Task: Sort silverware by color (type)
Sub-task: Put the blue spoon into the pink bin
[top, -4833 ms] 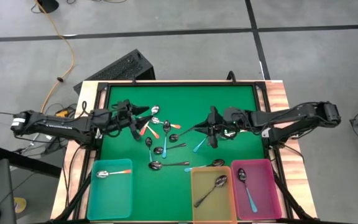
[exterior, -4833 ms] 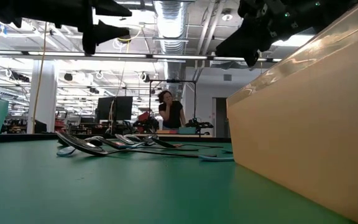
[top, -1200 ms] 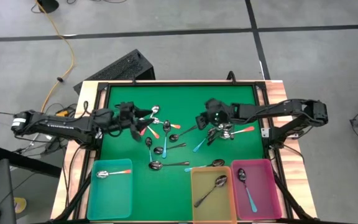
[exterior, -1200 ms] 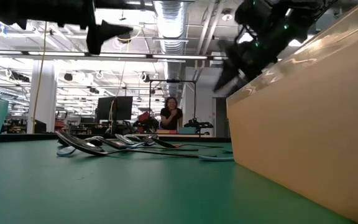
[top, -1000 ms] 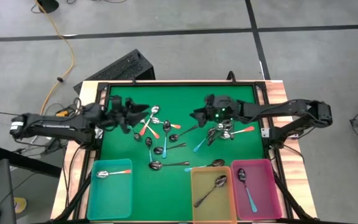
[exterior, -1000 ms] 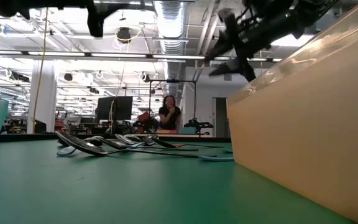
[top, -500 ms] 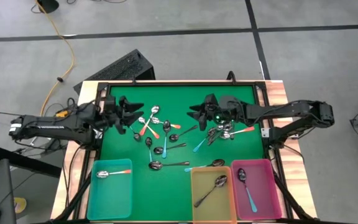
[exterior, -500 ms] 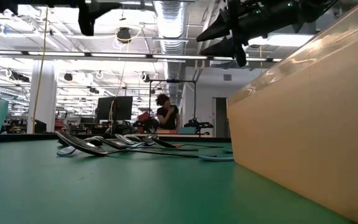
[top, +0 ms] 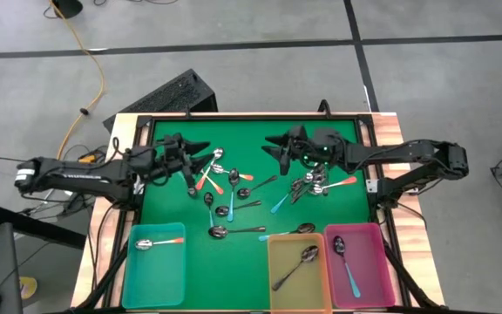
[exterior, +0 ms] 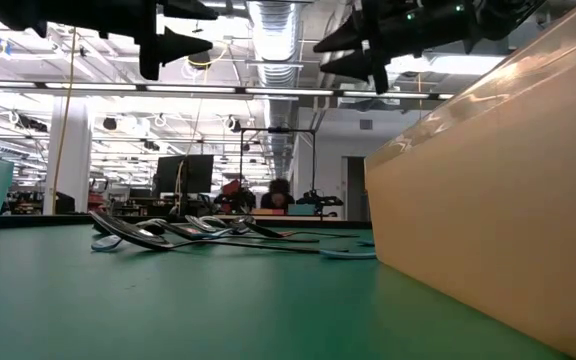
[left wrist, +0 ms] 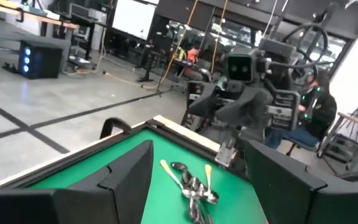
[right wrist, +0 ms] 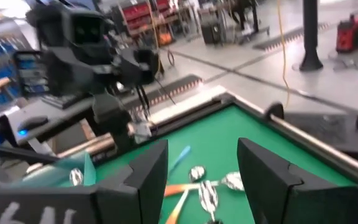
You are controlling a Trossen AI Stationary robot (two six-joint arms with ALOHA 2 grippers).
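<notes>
Small spoons with orange-red, light blue or dark handles lie flat on the green mat in two loose groups. One group [top: 225, 196] is mid-table and the other [top: 319, 183] is toward the right. My left gripper [top: 197, 161] hovers open just left of the middle group, above the mat. In its wrist view the fingers [left wrist: 129, 171] frame the right spoon group [left wrist: 192, 185] far ahead. My right gripper [top: 274, 150] hovers open near the far edge, left of the right group. Its wrist view shows spoons [right wrist: 205, 185] beyond the fingers [right wrist: 149, 167]. Both grippers [exterior: 183, 30] [exterior: 333, 50] hang high in the low view.
Along the near edge stand a teal bin [top: 134, 270] with one orange-handled spoon, a yellow bin [top: 275, 281] with a dark spoon, and a pink bin [top: 371, 281] with a blue-handled spoon. A raised black frame [top: 251, 118] borders the mat. A person [exterior: 280, 195] is in the room behind.
My right gripper has risen from above the right spoon group and moved toward the far and left edges, tipping from nose-down to nearly level. My left gripper drew back toward the left edge, then returned toward the middle group. No spoon has visibly moved.
</notes>
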